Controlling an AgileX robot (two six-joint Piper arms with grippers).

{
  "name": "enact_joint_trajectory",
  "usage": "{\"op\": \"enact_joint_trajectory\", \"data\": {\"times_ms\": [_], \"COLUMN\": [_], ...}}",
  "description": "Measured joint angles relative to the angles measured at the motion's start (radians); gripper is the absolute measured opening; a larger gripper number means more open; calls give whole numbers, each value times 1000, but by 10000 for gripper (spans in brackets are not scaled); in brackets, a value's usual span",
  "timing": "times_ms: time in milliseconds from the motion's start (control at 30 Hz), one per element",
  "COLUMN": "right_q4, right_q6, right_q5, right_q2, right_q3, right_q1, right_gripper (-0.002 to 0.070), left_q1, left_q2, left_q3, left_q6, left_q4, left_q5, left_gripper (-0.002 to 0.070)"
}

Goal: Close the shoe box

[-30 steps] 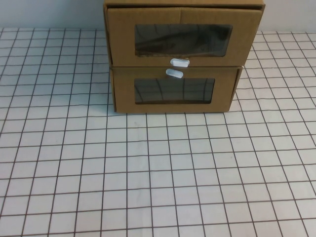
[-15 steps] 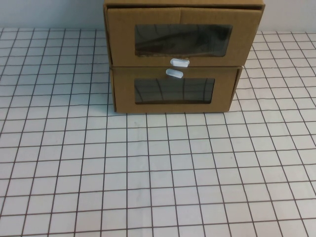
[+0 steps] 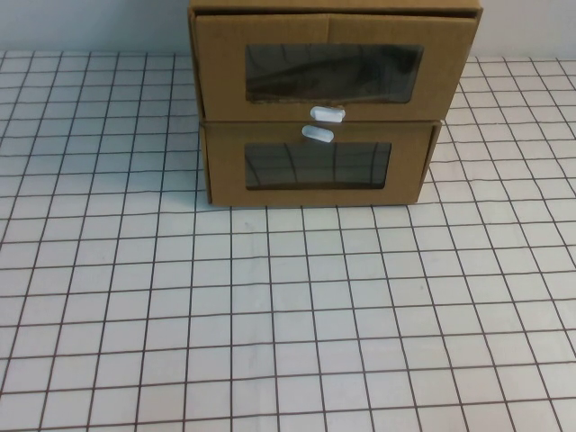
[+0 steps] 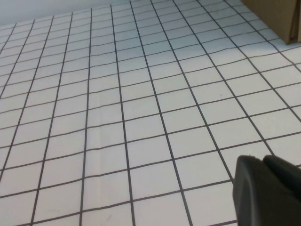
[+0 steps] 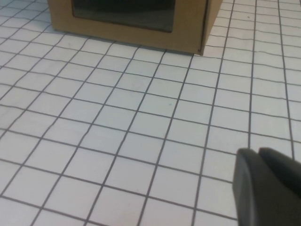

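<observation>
The shoe box (image 3: 333, 67) is the upper of two stacked brown cardboard drawers at the back of the table, with a clear window and a white pull tab (image 3: 327, 113) at its front's bottom edge. Its front looks wider than the drawer below and overlaps that drawer's top edge. Neither gripper shows in the high view. My left gripper (image 4: 262, 159) hovers shut and empty over the gridded table, far from the boxes. My right gripper (image 5: 257, 151) is also shut and empty, a few grid squares in front of the stack.
The lower cardboard drawer (image 3: 315, 166) has its white tab (image 3: 318, 134) at the top edge and rests on the white gridded table (image 3: 288, 306). It also fills the right wrist view's far side as the lower drawer (image 5: 127, 33). A cardboard corner (image 4: 282, 19) shows in the left wrist view.
</observation>
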State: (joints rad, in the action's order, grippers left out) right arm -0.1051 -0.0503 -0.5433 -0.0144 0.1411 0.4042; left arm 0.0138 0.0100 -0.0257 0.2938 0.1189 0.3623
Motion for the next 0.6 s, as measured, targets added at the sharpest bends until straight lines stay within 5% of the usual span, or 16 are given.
{"op": "enact_joint_trajectory", "data": {"times_ms": [267, 600], "right_q4": [-38, -45], "right_q6": [-189, -212], "right_q5": [139, 179], "right_q2": [0, 0], "right_q3": [-156, -164], "right_q1": [-104, -228], "right_gripper": [-14, -14], "left_q1": [-1, -1], "left_q2": [0, 0], "left_q3": [0, 0], "left_q6": [0, 0], "left_q4": [0, -2], "left_q5": [0, 0], "left_gripper": [-5, -5]}}
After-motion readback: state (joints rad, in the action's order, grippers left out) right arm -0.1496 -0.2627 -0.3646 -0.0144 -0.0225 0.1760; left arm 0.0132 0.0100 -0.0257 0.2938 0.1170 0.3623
